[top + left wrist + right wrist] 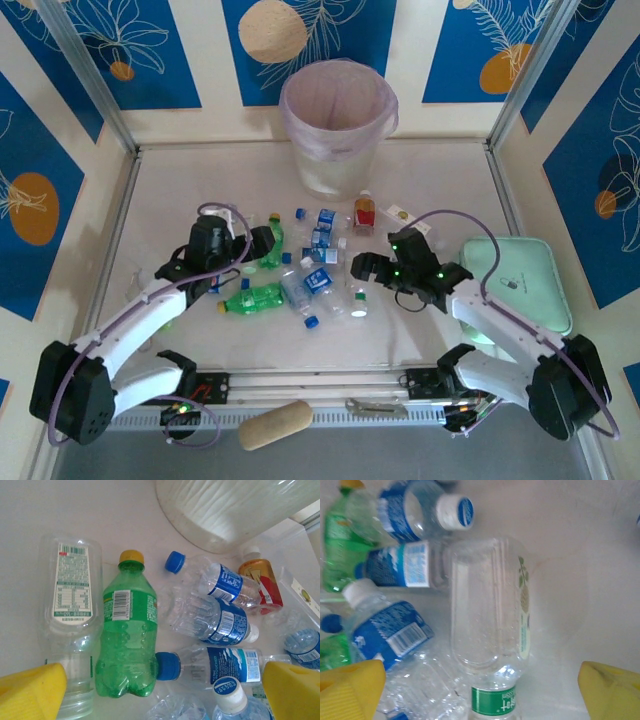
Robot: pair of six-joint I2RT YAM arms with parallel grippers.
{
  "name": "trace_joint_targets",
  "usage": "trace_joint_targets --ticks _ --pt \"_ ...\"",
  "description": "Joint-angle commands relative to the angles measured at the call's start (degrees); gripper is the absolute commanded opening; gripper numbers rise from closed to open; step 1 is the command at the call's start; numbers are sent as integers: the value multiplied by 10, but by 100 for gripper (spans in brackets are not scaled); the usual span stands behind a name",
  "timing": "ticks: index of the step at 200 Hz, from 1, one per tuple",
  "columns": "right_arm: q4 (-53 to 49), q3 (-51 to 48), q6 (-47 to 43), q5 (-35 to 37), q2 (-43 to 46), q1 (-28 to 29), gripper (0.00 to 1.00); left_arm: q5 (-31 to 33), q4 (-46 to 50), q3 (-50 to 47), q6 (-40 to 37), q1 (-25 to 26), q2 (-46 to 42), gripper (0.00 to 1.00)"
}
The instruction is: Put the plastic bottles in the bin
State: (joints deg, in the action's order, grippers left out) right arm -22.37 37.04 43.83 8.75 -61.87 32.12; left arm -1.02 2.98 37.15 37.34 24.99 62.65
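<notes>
The plastic bottles [310, 275] lie in a loose heap mid-table, below the white bin [340, 160] with its pink liner. My left gripper [264, 244] hangs open at the heap's left side. In the left wrist view its yellow fingertips [30, 690] straddle a green bottle [127, 640] and a blue-capped clear one [220, 662] without touching them. My right gripper [360, 266] is open at the heap's right side. In the right wrist view a clear bottle with a green neck band [490, 615] lies between its fingertips [612, 692]. The white-capped amber bottle [364, 212] stands near the bin.
A pale green tray [520, 280] sits at the right, behind my right arm. A tan roll [275, 424] and a metal tool [375, 407] lie on the rail at the near edge. Patterned walls close in the table's left, back and right sides.
</notes>
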Motion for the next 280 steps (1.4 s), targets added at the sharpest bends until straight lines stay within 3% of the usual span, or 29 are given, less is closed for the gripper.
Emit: trace_joint_targets --ticks 1,40,72,110,280 --pt "-43 48 -17 20 -49 16 99 -6 -84 -17 45 1 9 100" --pt "-87 137 -52 83 -165 58 99 -13 -104 -18 32 1 36 100" --pt "-124 208 -84 94 -252 71 96 23 -68 -22 28 1 32 100" --pt "-194 272 -93 171 -335 93 92 39 -72 -54 31 1 13 100" --pt "-131 240 -90 159 -373 90 66 50 -98 -46 53 1 47 100"
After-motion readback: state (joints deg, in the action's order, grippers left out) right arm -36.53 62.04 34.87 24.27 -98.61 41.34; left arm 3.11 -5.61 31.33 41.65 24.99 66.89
